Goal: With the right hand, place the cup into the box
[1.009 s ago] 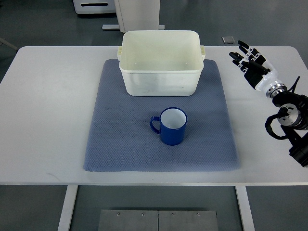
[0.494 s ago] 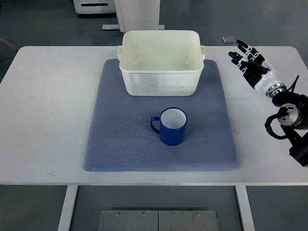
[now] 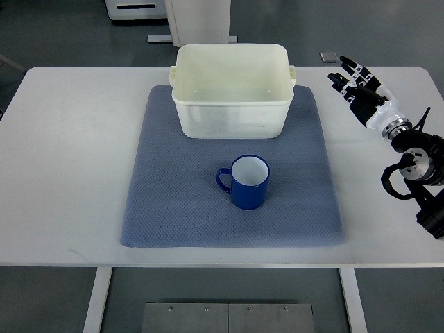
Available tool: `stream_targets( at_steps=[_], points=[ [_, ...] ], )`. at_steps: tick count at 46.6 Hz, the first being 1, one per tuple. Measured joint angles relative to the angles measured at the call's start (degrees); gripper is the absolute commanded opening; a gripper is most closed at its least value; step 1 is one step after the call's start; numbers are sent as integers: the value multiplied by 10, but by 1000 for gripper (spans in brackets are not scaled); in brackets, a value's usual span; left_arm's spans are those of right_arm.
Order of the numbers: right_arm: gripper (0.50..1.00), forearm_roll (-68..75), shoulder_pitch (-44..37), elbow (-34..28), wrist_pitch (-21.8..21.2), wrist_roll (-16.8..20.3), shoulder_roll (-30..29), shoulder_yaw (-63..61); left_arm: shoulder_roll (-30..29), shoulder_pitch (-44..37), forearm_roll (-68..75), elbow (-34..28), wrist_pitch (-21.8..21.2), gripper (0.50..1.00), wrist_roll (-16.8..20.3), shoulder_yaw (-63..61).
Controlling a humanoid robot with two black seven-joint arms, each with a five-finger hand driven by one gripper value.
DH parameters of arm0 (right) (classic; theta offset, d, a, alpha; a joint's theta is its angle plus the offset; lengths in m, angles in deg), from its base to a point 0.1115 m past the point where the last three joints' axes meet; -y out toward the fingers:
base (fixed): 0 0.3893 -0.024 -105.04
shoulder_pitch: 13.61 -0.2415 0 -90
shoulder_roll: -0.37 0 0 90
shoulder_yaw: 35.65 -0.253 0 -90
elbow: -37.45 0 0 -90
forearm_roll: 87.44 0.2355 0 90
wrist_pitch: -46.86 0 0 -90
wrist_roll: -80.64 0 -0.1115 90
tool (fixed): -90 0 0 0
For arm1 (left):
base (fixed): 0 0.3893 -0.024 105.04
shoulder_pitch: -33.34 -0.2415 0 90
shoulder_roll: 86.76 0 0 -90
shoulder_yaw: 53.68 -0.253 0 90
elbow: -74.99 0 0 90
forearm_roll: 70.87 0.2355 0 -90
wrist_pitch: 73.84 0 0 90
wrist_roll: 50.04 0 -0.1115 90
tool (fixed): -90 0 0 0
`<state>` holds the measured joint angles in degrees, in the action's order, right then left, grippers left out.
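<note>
A blue cup with a white inside stands upright on the blue-grey mat, its handle pointing left. Behind it on the mat sits the cream plastic box, with nothing inside. My right hand is over the table's far right, well right of the box and far from the cup. Its black fingers are spread and hold nothing. The right arm comes in from the right edge.
The white table carries the mat at its middle. A small dark square object lies near the back edge, just left of my right hand. Grey floor and a white cabinet base show beyond the table.
My right hand has drifted slightly up and to the left, toward the table's back edge. The cup and the box have not moved.
</note>
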<state>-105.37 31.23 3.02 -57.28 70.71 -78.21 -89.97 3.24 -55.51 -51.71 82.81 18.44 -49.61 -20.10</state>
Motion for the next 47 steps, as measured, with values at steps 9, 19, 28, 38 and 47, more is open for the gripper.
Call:
stream_targets(
  at_steps=[9, 19, 28, 38, 47],
  points=[
    [998, 0, -3, -30, 0, 1, 5, 0, 0, 0, 0, 0, 0, 1000, 0, 0],
    [993, -4, 5, -118, -3, 2, 29, 2, 0, 0, 0, 0, 0, 1000, 0, 0],
    [991, -36, 19, -184, -30, 0, 45, 28, 0, 0, 0, 0, 0, 1000, 0, 0],
    [993, -104, 31, -252, -76, -1, 45, 30, 0, 0, 0, 0, 0, 1000, 0, 0],
    [993, -159, 35, -301, -121, 0, 55, 46, 0, 0, 0, 0, 0, 1000, 0, 0]
  ],
)
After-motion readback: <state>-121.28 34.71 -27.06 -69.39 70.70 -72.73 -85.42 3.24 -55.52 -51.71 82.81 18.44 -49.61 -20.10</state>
